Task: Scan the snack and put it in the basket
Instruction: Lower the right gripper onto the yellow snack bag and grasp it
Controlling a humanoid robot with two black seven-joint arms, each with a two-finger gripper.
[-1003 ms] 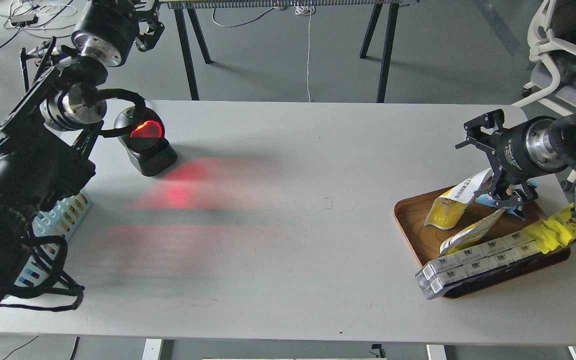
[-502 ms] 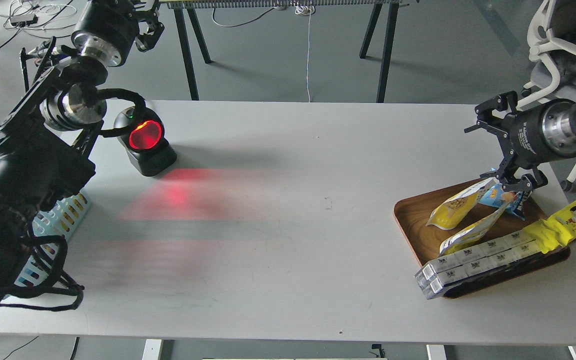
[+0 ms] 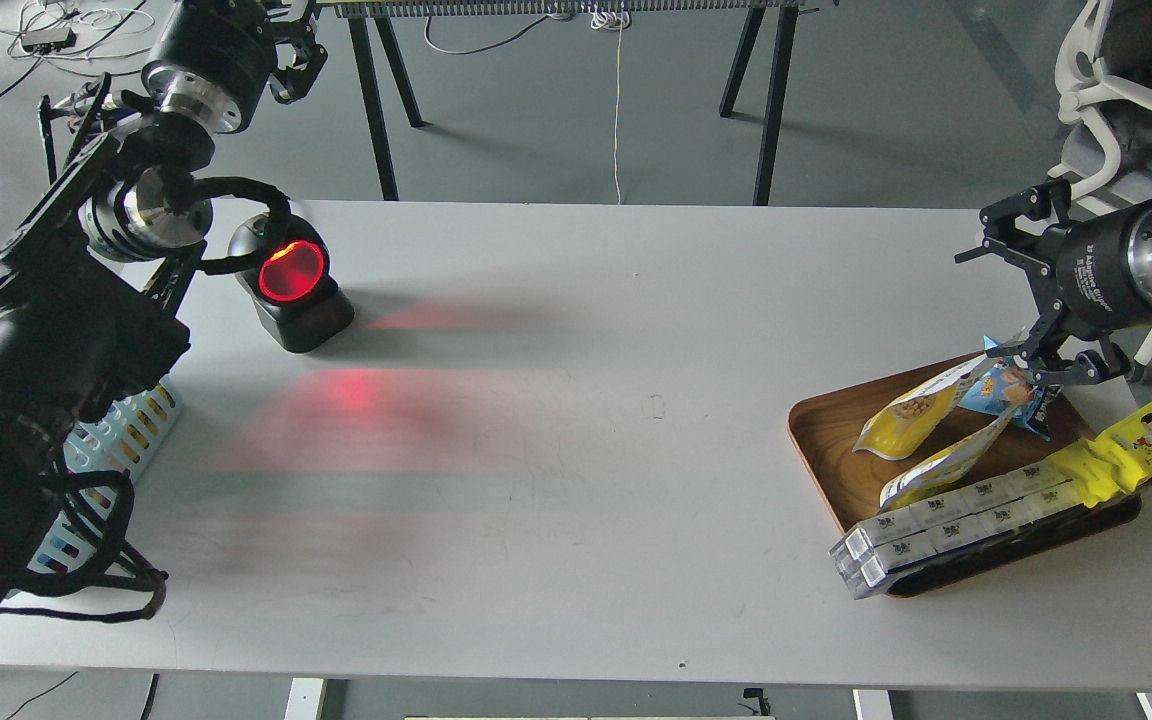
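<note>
The snack (image 3: 908, 410), a yellow-and-white pouch with a round bean picture, lies tilted in the brown wooden tray (image 3: 821, 430) at the right. A second similar pouch (image 3: 941, 465) lies just in front of it. My right gripper (image 3: 1006, 290) is open and empty, above and to the right of the snack, its lower finger over a blue packet (image 3: 1011, 392). The light blue basket (image 3: 141, 420) sits at the far left, mostly hidden behind my left arm. My left gripper (image 3: 294, 58) is raised at the top left, dark and small.
A black scanner (image 3: 291, 285) with a glowing red window stands at the back left and casts red light on the table. A long yellow strip pack (image 3: 1136, 445) and clear boxes (image 3: 946, 530) lie along the tray's front. An office chair (image 3: 1126, 90) is at the far right.
My right gripper has risen and moved right, away from the tray. The snack it had propped up has dropped back and lies flatter in the tray. The left arm has not moved.
</note>
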